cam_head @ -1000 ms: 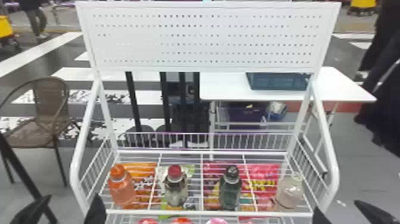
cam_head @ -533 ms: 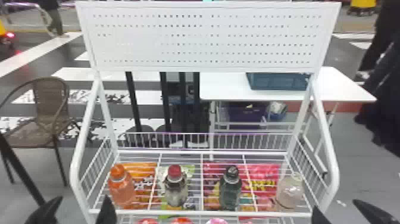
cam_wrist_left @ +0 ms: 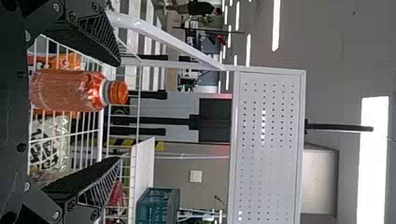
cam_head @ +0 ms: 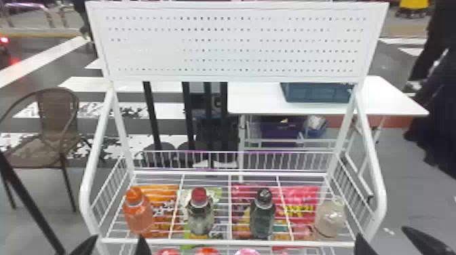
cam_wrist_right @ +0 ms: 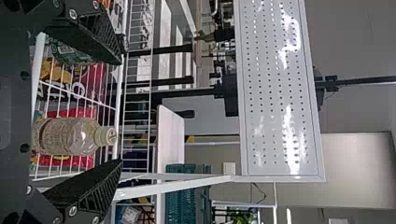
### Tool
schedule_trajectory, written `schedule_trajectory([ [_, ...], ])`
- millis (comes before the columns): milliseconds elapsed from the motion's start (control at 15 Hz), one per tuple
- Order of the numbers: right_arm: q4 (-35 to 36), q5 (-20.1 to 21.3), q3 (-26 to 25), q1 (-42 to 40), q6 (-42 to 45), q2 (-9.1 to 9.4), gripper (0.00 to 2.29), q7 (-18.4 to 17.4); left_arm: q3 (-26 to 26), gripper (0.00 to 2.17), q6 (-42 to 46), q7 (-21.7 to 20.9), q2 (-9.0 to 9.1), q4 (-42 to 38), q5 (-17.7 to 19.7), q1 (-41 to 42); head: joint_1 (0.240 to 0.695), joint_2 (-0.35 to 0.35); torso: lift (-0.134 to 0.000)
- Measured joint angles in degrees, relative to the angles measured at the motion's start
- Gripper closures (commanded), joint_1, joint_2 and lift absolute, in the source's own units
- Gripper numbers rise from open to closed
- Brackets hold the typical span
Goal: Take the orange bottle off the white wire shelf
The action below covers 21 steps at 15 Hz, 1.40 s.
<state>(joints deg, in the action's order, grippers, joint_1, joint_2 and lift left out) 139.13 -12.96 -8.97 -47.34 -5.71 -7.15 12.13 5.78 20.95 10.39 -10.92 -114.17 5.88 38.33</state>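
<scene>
1. While my head view looks down on the white wire shelf (cam_head: 230,241), it lists four bottles in a row; the orange bottle (cam_head: 138,217) stands upright at the left end.
2. Left pincer (cam_head: 117,242): wide, empty, at the shelf's front edge. My left wrist view adds the gap between its fingers, with the orange cap (cam_wrist_left: 119,92) in line with it.
3. Right pincer (cam_head: 383,237): wide, empty, near the right front corner. The right wrist view adds the pale cap of the clear bottle (cam_head: 329,218), nearer one finger than the other.
4. Obstacles: front rail, one length, before the bottles; white side frame (cam_head: 89,190), just beside the orange bottle; red-capped bottle (cam_head: 200,212), next along. Whether the left fingertips have passed the rail, I cannot tell.
5. Also in the row: dark-capped bottle (cam_head: 263,215).
6. Surroundings: perforated white panel (cam_head: 234,44) above; coloured bags (cam_head: 298,203) seen through the wires; teal crate (cam_head: 317,93) on the tabletop (cam_head: 258,101) behind; brown chair (cam_head: 56,112), left.
</scene>
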Motion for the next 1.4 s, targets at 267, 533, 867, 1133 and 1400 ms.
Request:
schedule_trajectory([
  [267,0.01,0.08,0.19,-0.36,0.27,0.19,0.15,0.13,2.09,0.2,4.22,0.46,0.26,9.78,0.39,-5.22,0.499,0.0,0.0],
  [533,0.29,0.21,0.27,-0.79,0.42,0.28,0.15,0.18,4.67,0.14,10.72,1.17,0.5,21.22,1.15,-12.22,0.499,0.0,0.0],
  [867,0.93,0.8,0.5,-1.84,0.94,0.41,0.15,0.25,5.46,0.14,12.57,0.85,0.59,34.51,3.73,-21.52,0.499,0.0,0.0],
  [1133,1.27,1.3,0.53,-2.24,1.0,0.61,0.15,0.24,5.45,0.14,12.94,0.76,0.49,40.36,4.39,-26.28,0.499,0.0,0.0],
  [1400,1.32,1.59,0.53,-2.35,1.0,0.73,0.15,0.24,5.47,0.14,12.61,0.77,0.32,43.56,4.48,-30.0,0.499,0.0,0.0],
])
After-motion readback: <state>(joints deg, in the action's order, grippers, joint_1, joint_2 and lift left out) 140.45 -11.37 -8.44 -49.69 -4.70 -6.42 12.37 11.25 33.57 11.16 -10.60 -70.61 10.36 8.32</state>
